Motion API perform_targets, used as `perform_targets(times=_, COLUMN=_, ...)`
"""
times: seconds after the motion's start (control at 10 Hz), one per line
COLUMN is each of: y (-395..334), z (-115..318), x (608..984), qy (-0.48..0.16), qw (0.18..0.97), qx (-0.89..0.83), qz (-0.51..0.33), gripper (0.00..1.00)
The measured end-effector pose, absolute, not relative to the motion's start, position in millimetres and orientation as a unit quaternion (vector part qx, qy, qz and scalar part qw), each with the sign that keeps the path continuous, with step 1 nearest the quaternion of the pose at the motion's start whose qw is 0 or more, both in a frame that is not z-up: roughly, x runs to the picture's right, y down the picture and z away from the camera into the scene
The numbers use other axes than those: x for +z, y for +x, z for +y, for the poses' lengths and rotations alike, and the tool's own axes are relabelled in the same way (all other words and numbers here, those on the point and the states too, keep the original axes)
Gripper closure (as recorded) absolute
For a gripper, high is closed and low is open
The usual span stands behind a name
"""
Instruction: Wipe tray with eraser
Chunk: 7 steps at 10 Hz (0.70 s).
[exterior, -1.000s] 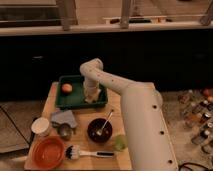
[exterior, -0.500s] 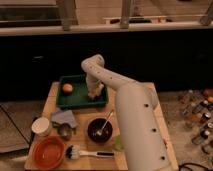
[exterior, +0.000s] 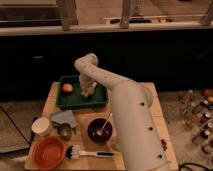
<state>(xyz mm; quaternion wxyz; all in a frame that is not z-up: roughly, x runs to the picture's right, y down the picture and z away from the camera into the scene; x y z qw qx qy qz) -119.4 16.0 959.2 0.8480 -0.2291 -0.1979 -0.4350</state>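
The wooden table (exterior: 52, 92) carries a green tray (exterior: 75, 102), grey cloth (exterior: 64, 118), white cup (exterior: 40, 126), dark bowl (exterior: 100, 130), orange bowl (exterior: 49, 152) and brush (exterior: 90, 153). The claw (exterior: 88, 93) is down inside the tray.

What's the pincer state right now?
Pincer: shut on the small tan rectangular eraser, down inside the shallow dark green plastic tray.

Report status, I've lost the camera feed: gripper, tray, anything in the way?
Gripper down in the green tray, jaws shut on eraser. Orange fruit sits in tray's left end, close to wiping path.
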Motion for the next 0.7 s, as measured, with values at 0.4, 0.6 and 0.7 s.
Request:
perform_targets(times=0.4, y=-106.9, z=54.4, x=933.4, qy=-0.239, qw=0.83, qx=-0.451, qz=-0.224, gripper=1.0)
perform_targets(times=0.6, y=-80.9, z=59.4, x=936.8, qy=-0.26, qw=0.835, qx=-0.437, qz=-0.211, gripper=1.0)
perform_targets(times=0.7, y=-69.8, z=55.8, x=939.3, qy=-0.265, qw=0.84, qx=-0.428, qz=-0.201, gripper=1.0)
